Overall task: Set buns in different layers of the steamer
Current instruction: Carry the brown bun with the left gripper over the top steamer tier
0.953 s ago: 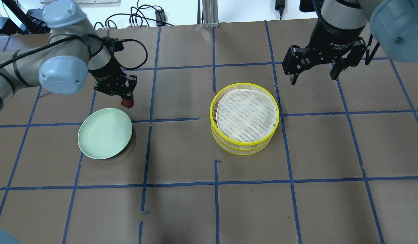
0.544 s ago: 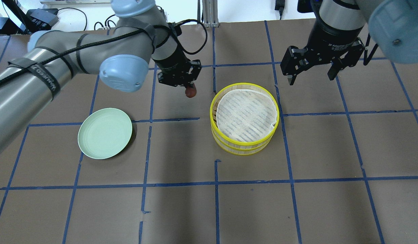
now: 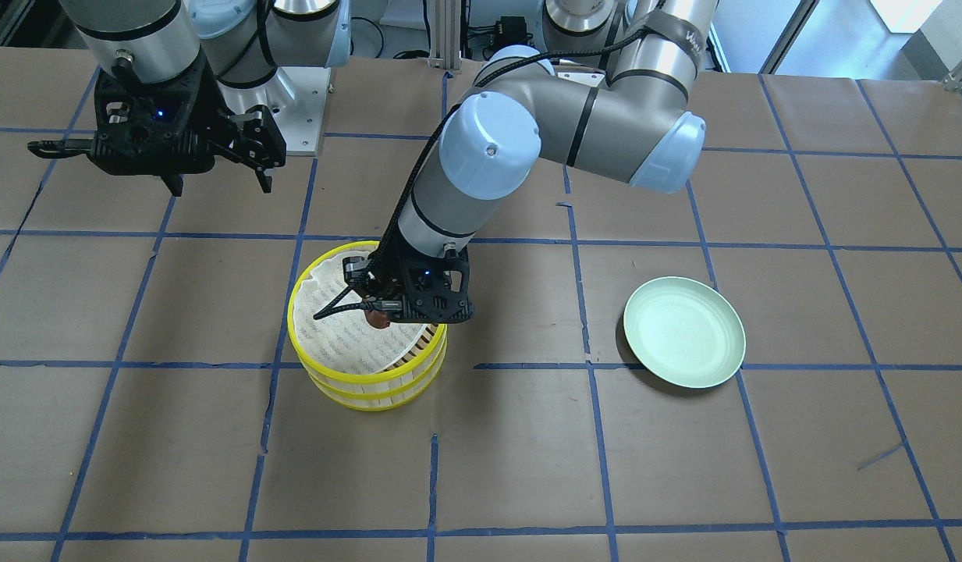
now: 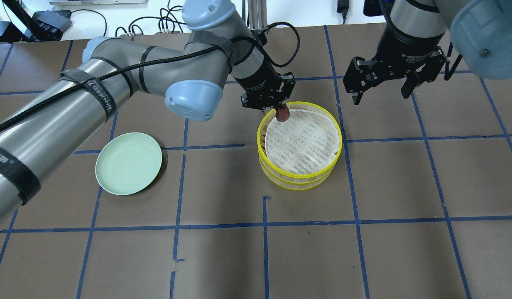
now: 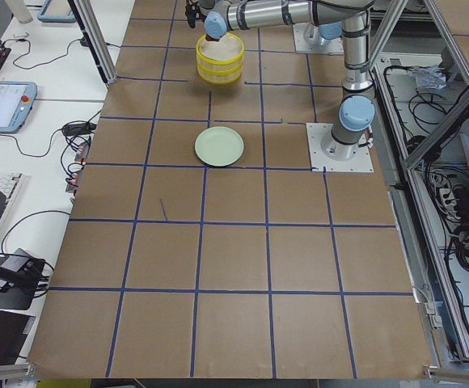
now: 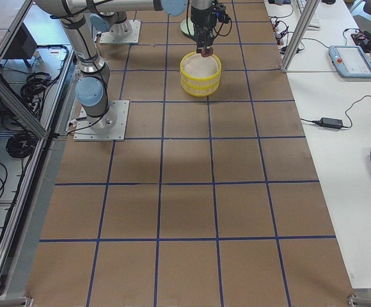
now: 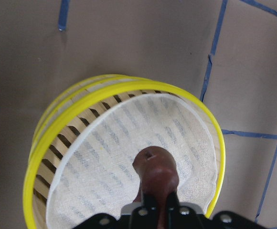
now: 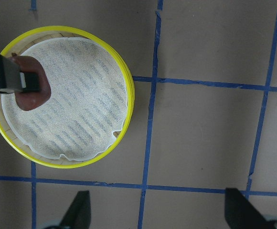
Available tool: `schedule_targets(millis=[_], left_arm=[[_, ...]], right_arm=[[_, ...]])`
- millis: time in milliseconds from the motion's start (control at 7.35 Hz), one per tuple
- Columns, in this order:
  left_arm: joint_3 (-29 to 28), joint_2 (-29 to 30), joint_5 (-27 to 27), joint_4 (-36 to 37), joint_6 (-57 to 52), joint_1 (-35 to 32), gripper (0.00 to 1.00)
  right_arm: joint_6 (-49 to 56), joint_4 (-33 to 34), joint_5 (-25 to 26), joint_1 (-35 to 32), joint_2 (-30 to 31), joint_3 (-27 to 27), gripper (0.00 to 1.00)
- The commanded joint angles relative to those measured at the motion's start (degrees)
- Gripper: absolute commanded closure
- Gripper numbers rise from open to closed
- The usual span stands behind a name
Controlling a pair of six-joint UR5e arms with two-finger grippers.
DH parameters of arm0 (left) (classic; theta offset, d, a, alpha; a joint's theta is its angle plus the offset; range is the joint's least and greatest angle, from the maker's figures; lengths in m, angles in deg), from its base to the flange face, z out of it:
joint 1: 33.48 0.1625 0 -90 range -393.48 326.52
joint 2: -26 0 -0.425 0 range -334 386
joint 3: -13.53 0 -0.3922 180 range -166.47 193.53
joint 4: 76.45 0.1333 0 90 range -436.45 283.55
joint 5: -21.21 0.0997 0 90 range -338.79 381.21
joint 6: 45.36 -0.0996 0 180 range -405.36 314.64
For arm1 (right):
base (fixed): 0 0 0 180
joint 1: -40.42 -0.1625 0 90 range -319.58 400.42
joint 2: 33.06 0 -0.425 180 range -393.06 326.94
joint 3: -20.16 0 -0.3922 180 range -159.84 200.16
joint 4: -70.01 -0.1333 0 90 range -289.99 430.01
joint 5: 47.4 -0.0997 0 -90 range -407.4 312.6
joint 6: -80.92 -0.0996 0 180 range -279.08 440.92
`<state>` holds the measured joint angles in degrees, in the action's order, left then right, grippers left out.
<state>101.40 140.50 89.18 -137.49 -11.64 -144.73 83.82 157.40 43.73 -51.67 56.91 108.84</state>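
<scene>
The two steamer layers (image 4: 299, 177) stand stacked mid-table, with yellow rims and a white mesh liner on top, which holds nothing. My left gripper (image 4: 282, 112) is shut on a reddish-brown bun (image 4: 283, 116) and holds it just above the liner at the stack's far-left rim. The bun also shows in the front view (image 3: 379, 319), the left wrist view (image 7: 155, 167) and the right wrist view (image 8: 31, 95). My right gripper (image 4: 380, 96) is open and empty, hovering beyond the stack's far right. The lower layer's inside is hidden.
A pale green plate (image 4: 128, 163) with nothing on it lies on the brown table, left of the stack. Blue tape lines grid the table. The left arm stretches across the table's back left toward the stack.
My left gripper has carried the bun to the right, from beside the green plate to over the stack's far-left rim. The right gripper has barely moved.
</scene>
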Motion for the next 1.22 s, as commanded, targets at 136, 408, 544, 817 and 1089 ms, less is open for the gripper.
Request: schedule_targets(millis=[136,408,544,817,1089], left_arm=[[0.9,4.0,-0.2,5.7,2.6,-0.9,0.25],[1.1,3.9,-0.1,5.7,2.8,-0.9,0.18],[1.2,3.8,0.3,5.7,2.6,-0.8,0.16],[1.2,2.1,0.5,5.1,2.6,-0.9,0.1],[1.1,-3.7,4.7,1.1,2.1,-0.4,0.01]], right_arm=[[0.0,0.1,0.0,0.0,-0.1,0.0,0.0],[0.0,0.1,0.0,0.0,-0.1,-0.1,0.0],[0.0,0.1,0.0,0.1,-0.1,-0.1,0.0],[-0.1,0.5,-0.2,0.1,-0.1,-0.1,0.0],[0.0,0.5,-0.1,0.1,0.0,-0.1,0.0]])
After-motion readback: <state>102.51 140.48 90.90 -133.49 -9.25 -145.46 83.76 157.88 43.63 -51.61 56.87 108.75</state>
